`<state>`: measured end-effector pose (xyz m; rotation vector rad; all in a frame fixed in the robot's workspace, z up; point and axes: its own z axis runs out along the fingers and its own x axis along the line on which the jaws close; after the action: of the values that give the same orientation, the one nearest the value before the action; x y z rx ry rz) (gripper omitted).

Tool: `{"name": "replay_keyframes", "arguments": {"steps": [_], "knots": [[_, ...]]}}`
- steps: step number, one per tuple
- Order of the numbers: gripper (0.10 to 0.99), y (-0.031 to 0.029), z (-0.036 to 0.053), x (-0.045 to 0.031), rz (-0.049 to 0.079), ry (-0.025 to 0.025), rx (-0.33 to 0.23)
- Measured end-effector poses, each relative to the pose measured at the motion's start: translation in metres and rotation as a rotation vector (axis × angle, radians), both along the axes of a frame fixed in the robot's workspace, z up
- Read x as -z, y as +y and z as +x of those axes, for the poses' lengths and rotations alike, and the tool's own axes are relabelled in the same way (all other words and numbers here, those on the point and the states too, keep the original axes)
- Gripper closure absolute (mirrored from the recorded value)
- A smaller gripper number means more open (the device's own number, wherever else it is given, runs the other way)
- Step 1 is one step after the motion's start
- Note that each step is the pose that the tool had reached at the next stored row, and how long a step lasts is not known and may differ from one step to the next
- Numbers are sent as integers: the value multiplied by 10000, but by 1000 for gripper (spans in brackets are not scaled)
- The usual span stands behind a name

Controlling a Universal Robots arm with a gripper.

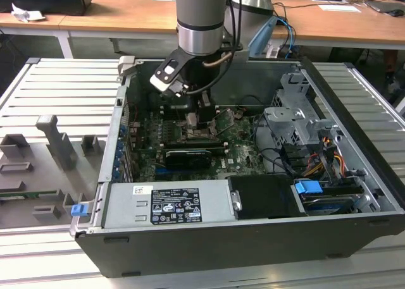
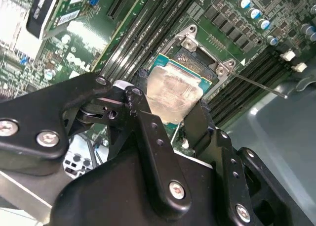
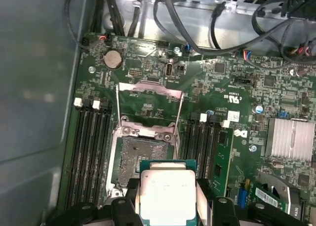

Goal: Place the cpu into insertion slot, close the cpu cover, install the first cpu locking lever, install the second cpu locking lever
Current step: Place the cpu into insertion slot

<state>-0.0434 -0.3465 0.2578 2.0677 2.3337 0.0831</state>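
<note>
The cpu (image 3: 168,195), a small square chip with a silvery top and green rim, sits between my gripper's (image 3: 168,208) black fingers (image 3: 205,203), which are shut on its sides. It hangs just above the near edge of the insertion slot (image 3: 140,157), whose dark contact field is bare. In the second wrist view the cpu (image 2: 170,90) partly overlaps the slot (image 2: 200,63). The cpu cover (image 3: 149,89) stands swung open beyond the slot, with a thin wire locking lever (image 3: 117,105) raised on each side. In the exterior view my gripper (image 1: 195,118) is low inside the computer case over the motherboard (image 1: 240,150).
Memory slots (image 3: 91,147) flank the socket on both sides. A long black card (image 1: 186,157) lies in front of the socket, a grey power supply (image 1: 168,203) fills the case front, and a drive cage (image 1: 294,121) with cables stands at the exterior view's right. Case walls (image 1: 120,131) surround the board.
</note>
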Motion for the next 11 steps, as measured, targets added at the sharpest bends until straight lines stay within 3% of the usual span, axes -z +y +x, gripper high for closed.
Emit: {"name": "replay_keyframes", "arguments": {"steps": [3,6,11], "knots": [[549,12,0,59,-27,11,68],[549,64,4,104,-28,66,67],[549,75,5,153,-29,74,233]]}}
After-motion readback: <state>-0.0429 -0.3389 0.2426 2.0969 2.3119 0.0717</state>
